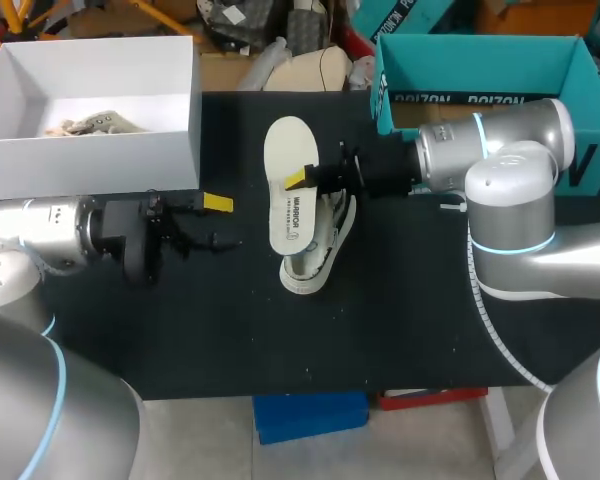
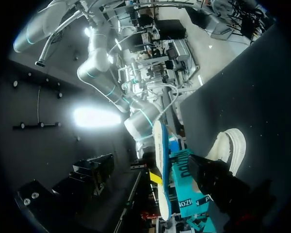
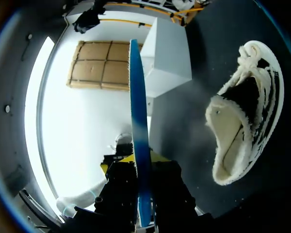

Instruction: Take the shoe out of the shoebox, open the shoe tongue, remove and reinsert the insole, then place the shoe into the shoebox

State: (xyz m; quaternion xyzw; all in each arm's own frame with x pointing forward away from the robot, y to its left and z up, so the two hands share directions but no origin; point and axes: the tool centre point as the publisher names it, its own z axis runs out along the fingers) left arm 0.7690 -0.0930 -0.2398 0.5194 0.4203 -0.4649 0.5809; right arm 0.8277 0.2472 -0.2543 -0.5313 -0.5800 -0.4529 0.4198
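One table [image 1: 180, 330]: black top that fills the middle of the frame, with everything below on it.
Left arm [image 1: 40, 240]: enters at the left edge, wrist at mid-left, pointing toward centre.
Right arm [image 1: 510, 190]: enters at the right edge, forearm level, reaching to centre frame.
Shoebox [image 1: 90, 165]: white and open, upper left, with crumpled paper [image 1: 95, 123] inside and no shoe in it.
Teal box [image 1: 480, 65]: open, upper right, behind the right arm.
Shoe [image 1: 305, 272]: white, on the table at centre, well apart from the shoebox. It looks upright on its sole, opening up.
Insole [image 1: 285, 150]: out of the shoe and held flat, pale printed face up toward the head camera, blue on the back. It overlaps the shoe in the head view, but I can't tell if they touch.
Right gripper [image 1: 302, 182]: pinching the insole, one yellow tip on each face.
Left gripper [image 1: 223, 222]: fingers spread, nothing between them, left of the shoe and apart from it.
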